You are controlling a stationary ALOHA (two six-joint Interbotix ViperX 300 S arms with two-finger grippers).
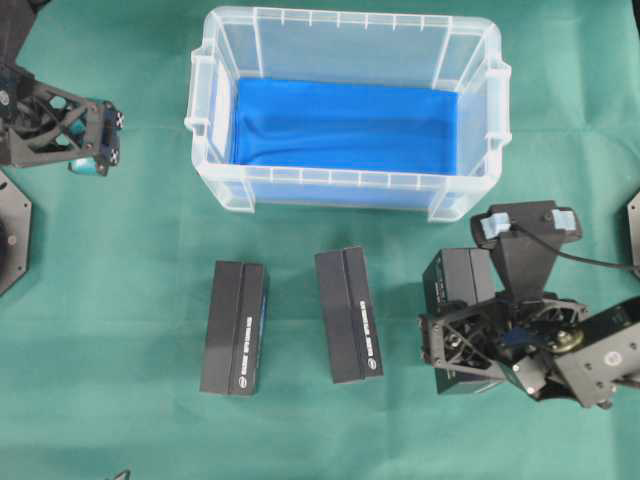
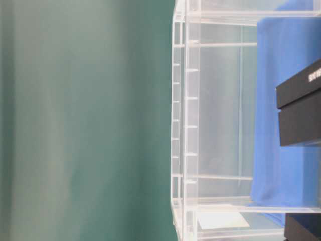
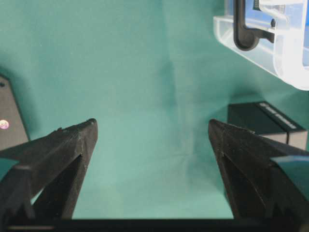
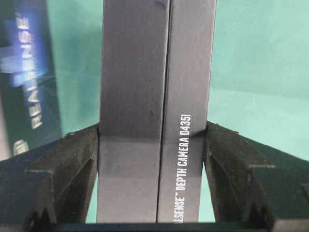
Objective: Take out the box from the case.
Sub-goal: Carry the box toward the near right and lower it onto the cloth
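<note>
Boxes lie nearest the front edge in the overhead view: three black ones on the green cloth [image 1: 120, 260], all outside the case. The left box [image 1: 234, 327] and the middle box [image 1: 348, 315] lie flat, free of either arm. The third box [image 1: 460, 300] sits at the right, partly hidden under the right arm, and the right gripper [image 4: 153, 137] has it: in the right wrist view both fingers [image 4: 79, 159] press against the box's long sides, the jaws set partly open at the width of the box. Whether that box rests on the cloth or hangs just above it I cannot tell.

Beyond the boxes stands the case [image 1: 300, 185], and its blue lining [image 1: 345, 125] shows bare from above, with no box left inside. So I judge the removal all but done; what remains seems only to set down and release this last box.

Further back at the left, the left gripper [image 3: 152, 140] hangs over bare cloth, jaws spread wide, holding nothing and touching nothing.
</note>
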